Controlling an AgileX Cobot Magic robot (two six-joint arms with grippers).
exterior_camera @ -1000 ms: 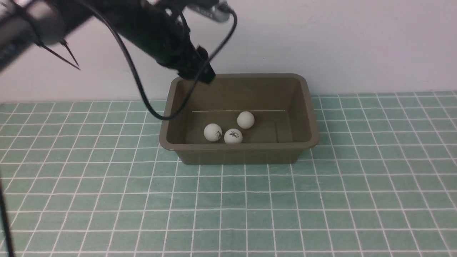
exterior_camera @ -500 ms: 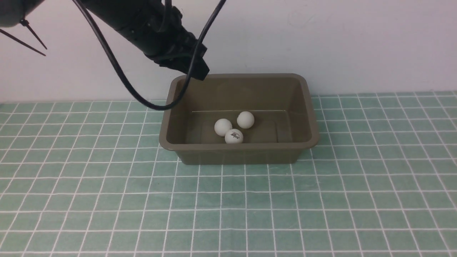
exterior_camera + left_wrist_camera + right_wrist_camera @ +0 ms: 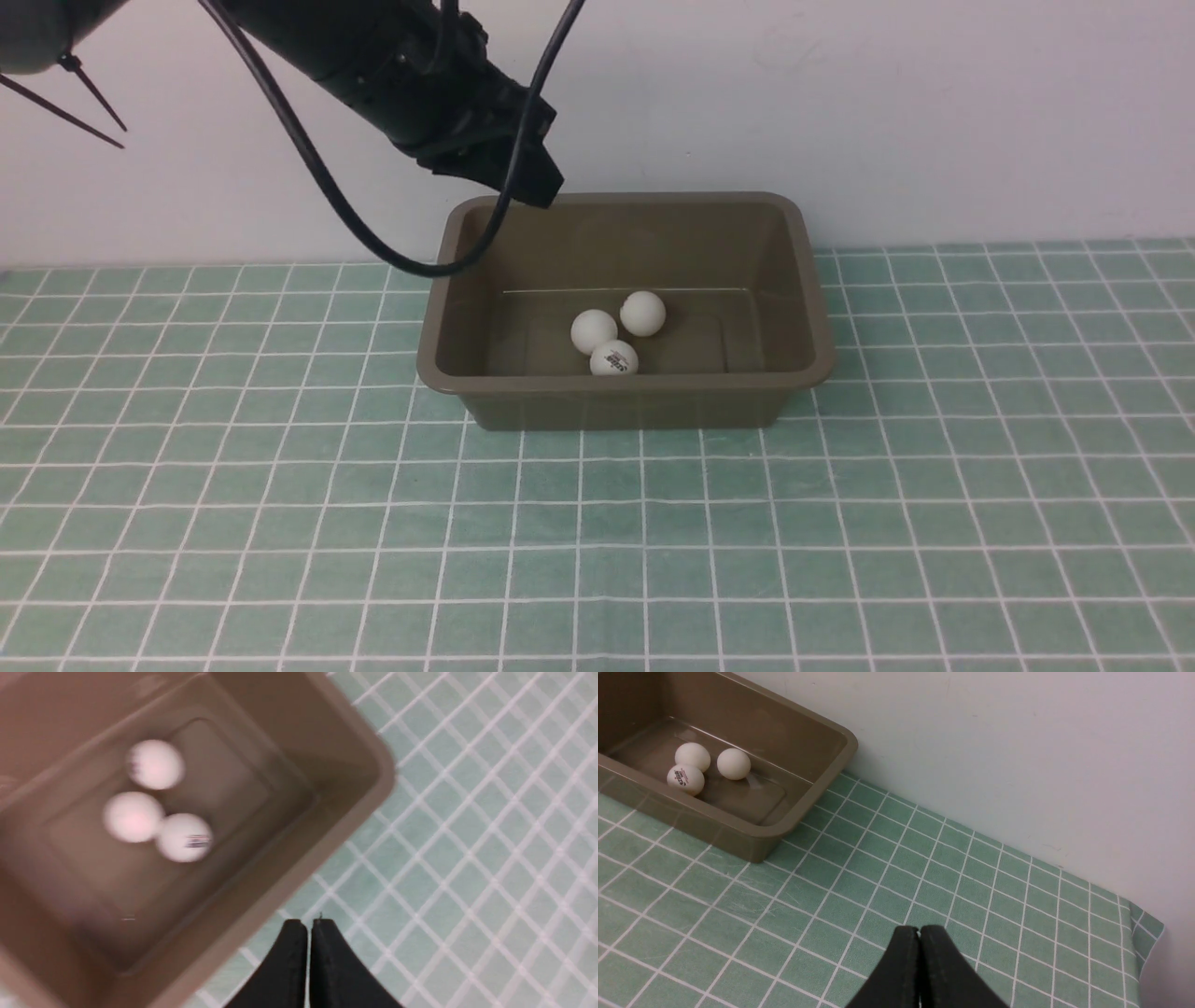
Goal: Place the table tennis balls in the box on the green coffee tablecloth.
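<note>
Three white table tennis balls lie together on the floor of the olive-brown box (image 3: 803, 280): a plain one (image 3: 594, 329), another plain one (image 3: 642, 313) and one with a dark logo (image 3: 613, 357). The box stands on the green coffee tablecloth (image 3: 280, 523) by the back wall. My left gripper (image 3: 534, 187) hangs above the box's far left corner, shut and empty; its fingers (image 3: 289, 952) touch in the left wrist view. In the right wrist view my right gripper (image 3: 919, 931) is shut with nothing in it, over the cloth to the right of the box (image 3: 822, 765).
A white wall (image 3: 887, 112) rises right behind the box. A black cable (image 3: 373, 238) loops down from the left arm to the box's left rim. The cloth's right edge (image 3: 1150, 938) drops off near the wall.
The left gripper has closed and lifted slightly above the box's far left corner. One ball rolled right across the box floor and now rests against the other two.
</note>
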